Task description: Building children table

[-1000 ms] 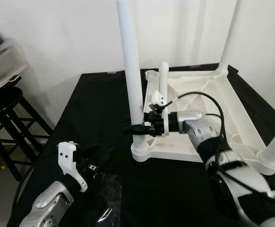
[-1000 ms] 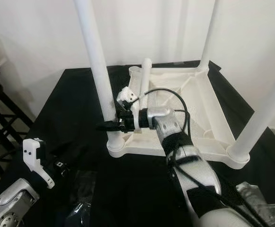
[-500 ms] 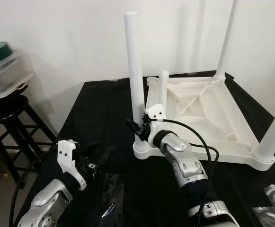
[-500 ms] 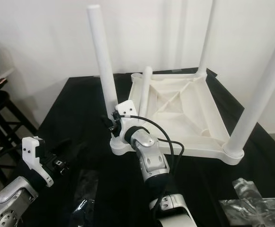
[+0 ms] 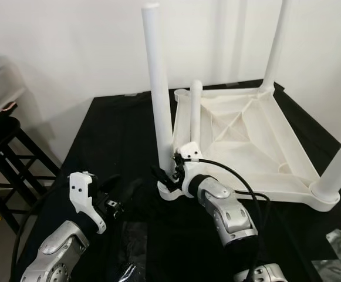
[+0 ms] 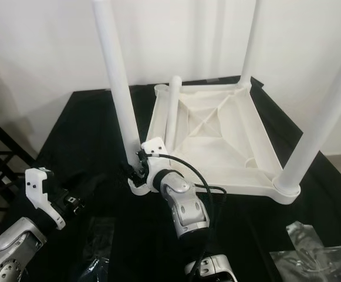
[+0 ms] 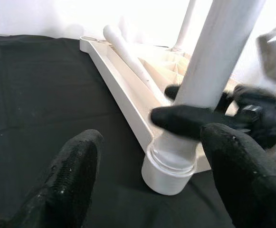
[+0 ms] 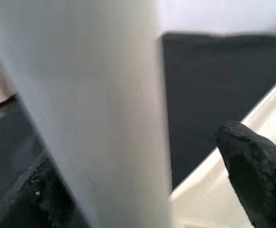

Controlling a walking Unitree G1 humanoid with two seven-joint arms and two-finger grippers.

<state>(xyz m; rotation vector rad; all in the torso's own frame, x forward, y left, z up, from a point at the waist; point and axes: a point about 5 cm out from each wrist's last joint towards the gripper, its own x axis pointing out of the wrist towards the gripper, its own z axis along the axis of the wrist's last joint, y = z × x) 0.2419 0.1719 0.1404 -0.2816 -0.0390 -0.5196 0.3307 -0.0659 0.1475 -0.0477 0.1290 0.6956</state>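
Now right gripper (image 5: 165, 174) sits lower, open around the near leg (image 5: 158, 88) just above its socket; left gripper (image 7: 147, 166) open, unchanged.

I'm getting bright, even light; the white wall (image 5: 70, 47) glares, and the right wrist view is blurred close-up.

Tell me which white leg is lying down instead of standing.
The short loose leg, leaning inside the upturned tabletop; the others stand upright in corner sockets.
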